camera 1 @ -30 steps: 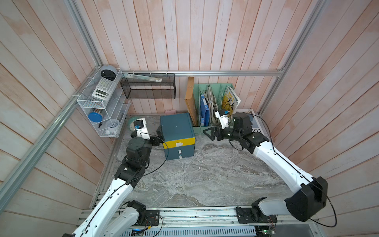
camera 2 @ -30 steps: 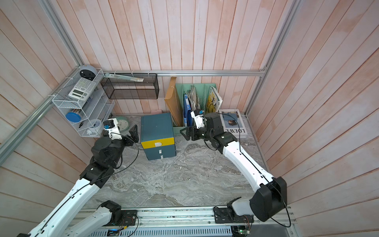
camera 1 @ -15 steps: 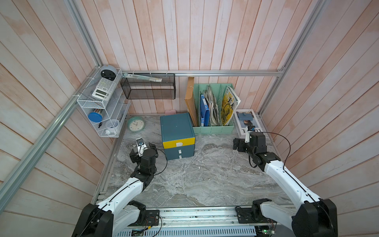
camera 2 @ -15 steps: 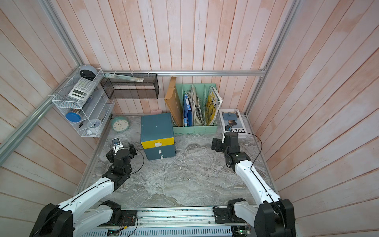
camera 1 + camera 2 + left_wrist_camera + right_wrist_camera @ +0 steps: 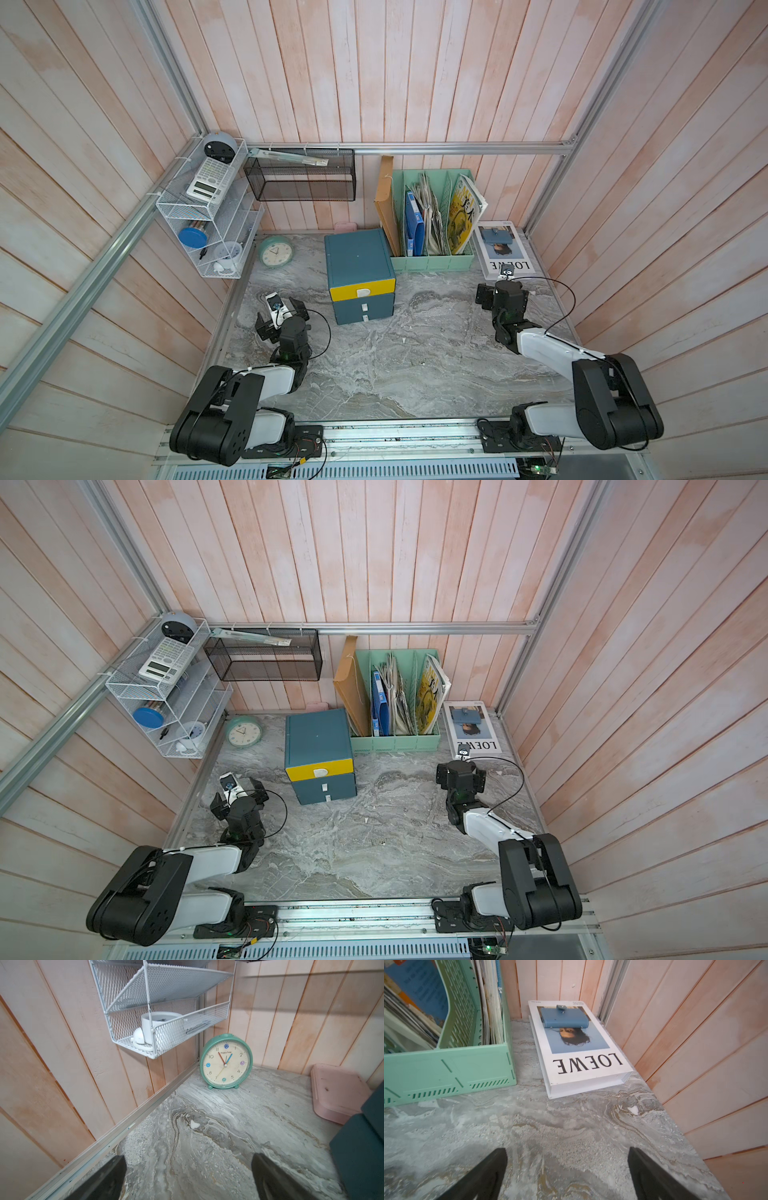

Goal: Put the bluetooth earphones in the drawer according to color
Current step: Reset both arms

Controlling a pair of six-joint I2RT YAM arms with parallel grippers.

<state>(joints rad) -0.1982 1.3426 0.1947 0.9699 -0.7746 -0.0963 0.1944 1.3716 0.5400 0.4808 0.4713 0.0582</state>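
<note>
On the far left, a white wire shelf (image 5: 208, 216) hung on the wall, and a green clock (image 5: 275, 251) stood on the table (image 5: 415, 365) under it. Near the clock was the left claw (image 5: 188, 1169). Its two black fingers (image 5: 108, 1180) were wide apart, and there was only bare table between them. It held nothing.

Next came the drawer chest (image 5: 359, 266), near the back of the table. The yellow drawer (image 5: 361, 289) on top looked pushed all the way in. The two teal drawers (image 5: 363, 309) under it looked shut too. In the left wrist view, a flat pink box (image 5: 336, 1093) lay behind the chest, by the wall. It looked too big and flat to be one of the little cases.

To the right of the chest stood a green file rack (image 5: 432, 262) full of papers. Beside it lay a white book (image 5: 505, 249). The right claw (image 5: 566, 1167) was just in front of that book. Its fingers (image 5: 483, 1178) were wide apart too, with nothing between them.

No earphones could be seen in any picture. None were on the table, on top of the chest, or in a claw. So they were most likely inside the shut drawers, but the pictures could not show that. They could not show if the colors were sorted either.

With every drawer shut, the table bare, and both claws empty and well away from the chest, the job looked done or very nearly done. Nothing more to pick up was in sight.
</note>
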